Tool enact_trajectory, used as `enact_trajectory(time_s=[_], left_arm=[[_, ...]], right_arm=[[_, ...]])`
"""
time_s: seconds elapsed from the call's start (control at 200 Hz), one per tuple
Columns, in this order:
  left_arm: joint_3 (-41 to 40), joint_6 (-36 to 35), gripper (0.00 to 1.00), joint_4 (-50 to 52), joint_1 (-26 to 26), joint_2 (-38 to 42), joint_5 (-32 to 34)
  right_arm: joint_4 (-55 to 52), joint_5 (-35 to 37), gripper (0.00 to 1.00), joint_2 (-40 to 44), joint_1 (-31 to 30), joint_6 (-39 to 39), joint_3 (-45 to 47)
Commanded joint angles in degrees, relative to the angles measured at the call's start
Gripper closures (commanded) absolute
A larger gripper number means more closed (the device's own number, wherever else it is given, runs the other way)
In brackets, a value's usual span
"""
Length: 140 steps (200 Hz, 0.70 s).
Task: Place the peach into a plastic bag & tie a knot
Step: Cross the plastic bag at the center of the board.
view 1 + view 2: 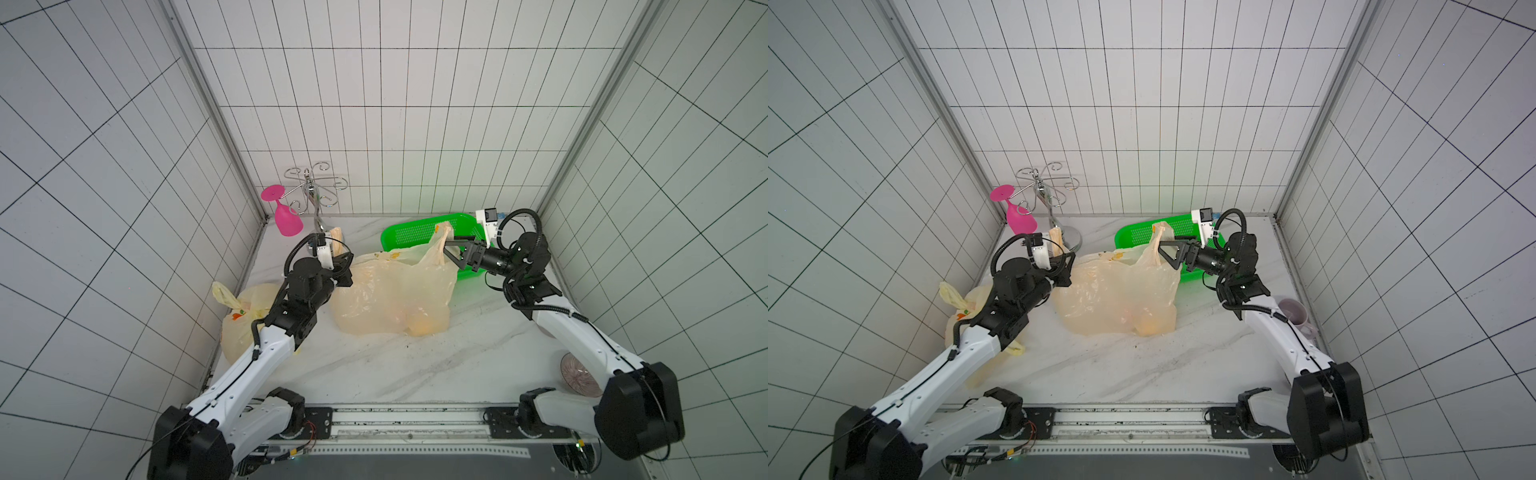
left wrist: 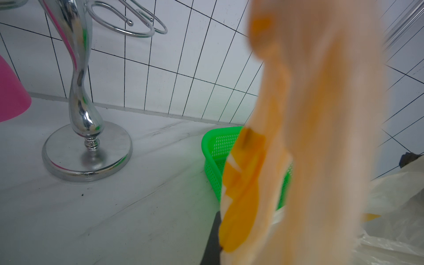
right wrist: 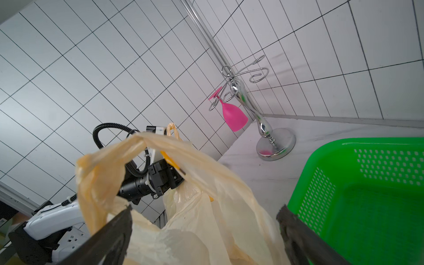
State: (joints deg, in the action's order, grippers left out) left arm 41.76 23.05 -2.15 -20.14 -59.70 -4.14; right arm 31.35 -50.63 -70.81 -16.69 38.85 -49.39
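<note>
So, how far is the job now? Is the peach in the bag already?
Done: the round orange peach lies inside the translucent beige plastic bag. In hand: the left gripper is shut on one bag handle; the right gripper stands open around the other handle. Left: close the right gripper, then cross the two handles and tie the knot; they are apart and untied.

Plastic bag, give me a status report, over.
Left jaws shut on one handle of plastic bag. Right jaws open at other handle. Peach inside, no knot yet. Green basket close behind right jaws.
</note>
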Motion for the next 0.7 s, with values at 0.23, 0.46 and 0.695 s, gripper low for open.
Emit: enact_trajectory(time_s=[0.23, 0.46, 0.695], left_arm=[[6.4, -3.1, 1.00, 3.3, 1.2, -5.0, -1.0], [9.2, -1.7, 1.00, 4.0, 2.8, -10.0, -2.6], [12.9, -0.9, 1.00, 4.8, 4.2, -15.5, -3.9]], right_arm=[[0.9, -1.2, 0.01, 4.2, -1.2, -5.5, 6.1], [10.1, -8.1, 0.01, -0.3, 0.4, 1.6, 7.0], [13.2, -9.4, 0.01, -1.1, 1.1, 3.3, 7.1]])
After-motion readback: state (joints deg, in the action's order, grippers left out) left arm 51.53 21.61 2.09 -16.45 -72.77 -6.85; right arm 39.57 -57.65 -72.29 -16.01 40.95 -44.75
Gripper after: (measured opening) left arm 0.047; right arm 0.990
